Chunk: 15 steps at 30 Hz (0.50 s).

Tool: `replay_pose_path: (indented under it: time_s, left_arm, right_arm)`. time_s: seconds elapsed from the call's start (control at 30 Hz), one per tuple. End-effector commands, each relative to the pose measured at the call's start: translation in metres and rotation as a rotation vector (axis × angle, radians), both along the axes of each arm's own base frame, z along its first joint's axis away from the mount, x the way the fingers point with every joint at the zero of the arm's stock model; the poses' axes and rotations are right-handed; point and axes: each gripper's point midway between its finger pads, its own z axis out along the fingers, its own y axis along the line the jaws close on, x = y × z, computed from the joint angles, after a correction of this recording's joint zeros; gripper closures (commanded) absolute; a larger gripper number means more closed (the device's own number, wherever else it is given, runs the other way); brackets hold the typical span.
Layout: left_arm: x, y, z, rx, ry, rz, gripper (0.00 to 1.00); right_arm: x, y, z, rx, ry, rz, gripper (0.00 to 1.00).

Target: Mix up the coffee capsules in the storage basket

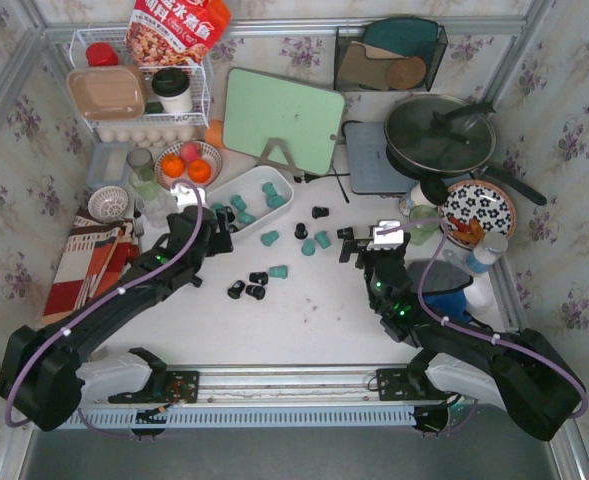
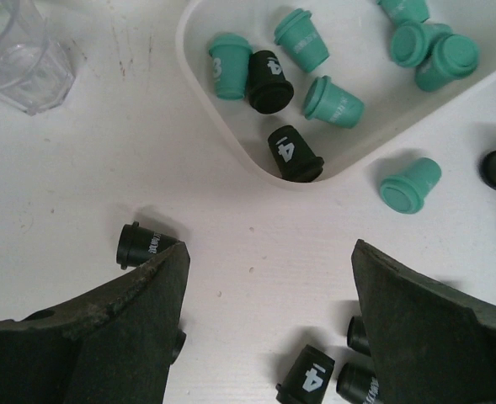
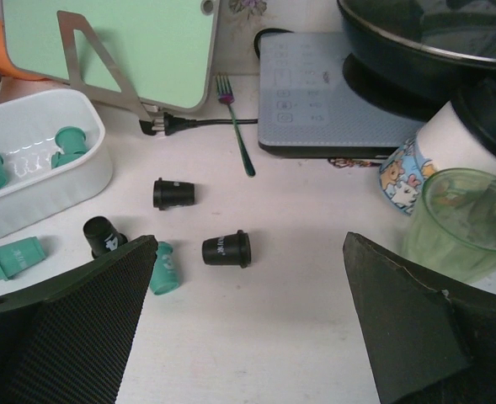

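Several coffee capsules (image 2: 332, 101) in storage basket (image 2: 382, 126)

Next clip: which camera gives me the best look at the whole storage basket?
Top external: only it shows nearly the whole storage basket, rim and teal capsules inside. Left wrist catches one rounded corner close up, holding teal and black capsules. Right wrist sees one end from the side, cut by the frame's left edge.

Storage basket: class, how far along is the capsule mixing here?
Done: teal capsules and two black ones already lie in the storage basket. In hand: nothing; the left gripper and right gripper are open and empty. Left: loose black capsules and teal ones on the table.
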Motion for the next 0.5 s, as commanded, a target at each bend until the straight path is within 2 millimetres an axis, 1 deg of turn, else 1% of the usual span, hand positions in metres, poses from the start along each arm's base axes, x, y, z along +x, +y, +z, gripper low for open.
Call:
replay_pose_path:
  time_s: [0.0,0.1,0.23,0.37,0.47]
  left_arm:
    - [-0.02,0.022,0.005,0.066,0.038,0.031,0.19]
    - [-0.034,0.04,0.006,0.082,0.053,0.091,0.19]
    - [-0.05,0.071,0.003,0.146,0.09,0.23,0.19]
    - [-0.061,0.081,-0.013,0.178,0.152,0.268,0.19]
    - [-0.066,0.09,-0.032,0.167,0.201,0.335,0.14]
  right_arm:
    - [0.001,-0.002,-0.002,0.018,0.016,-0.023,0.0]
    - [-0.001,-0.008,0.002,0.023,0.009,-0.049,0.0]
    - [-0.003,-0.015,0.004,0.032,-0.003,-0.074,0.0]
    - [-0.004,-0.017,0.004,0.031,-0.003,-0.084,0.0]
    - [-0.004,-0.018,0.004,0.029,-0.003,-0.089,0.0]
